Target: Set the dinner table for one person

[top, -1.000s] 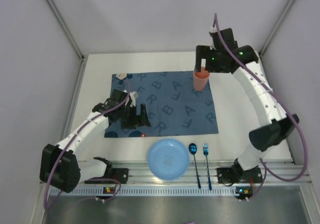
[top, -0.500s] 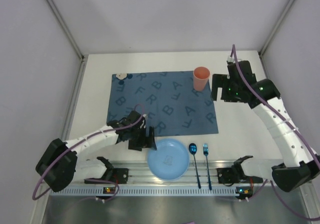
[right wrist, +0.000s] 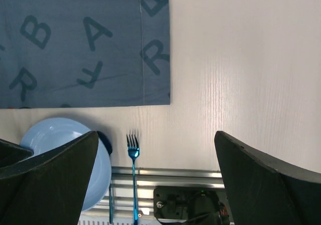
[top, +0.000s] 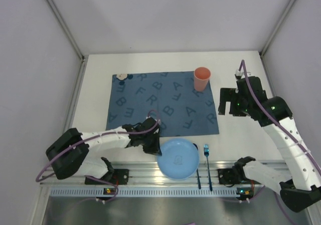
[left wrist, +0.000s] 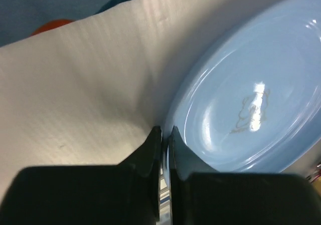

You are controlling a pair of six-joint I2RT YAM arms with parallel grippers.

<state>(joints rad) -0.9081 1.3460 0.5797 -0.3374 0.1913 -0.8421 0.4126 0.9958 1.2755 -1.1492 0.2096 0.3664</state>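
Observation:
A light blue plate lies at the near edge of the white dinner table, partly over the aluminium rail. My left gripper is shut on its left rim; the left wrist view shows the black jaws pinching the plate edge. A blue fork lies right of the plate. The spoon is mostly hidden under the plate; only its handle and the edge of its bowl show. My right gripper hangs open above bare table, right of the placemat, holding nothing. Between its fingers I see the fork and plate.
A dark blue placemat printed with letters covers the table's middle. An orange cup stands on its far right corner. A small white thing sits at its far left corner. The ribbed rail runs along the near edge; white walls enclose three sides.
My left gripper came off the placemat to the plate's left rim and shut on it; the plate slid right over the spoon. My right arm drew back from the cup, still open.

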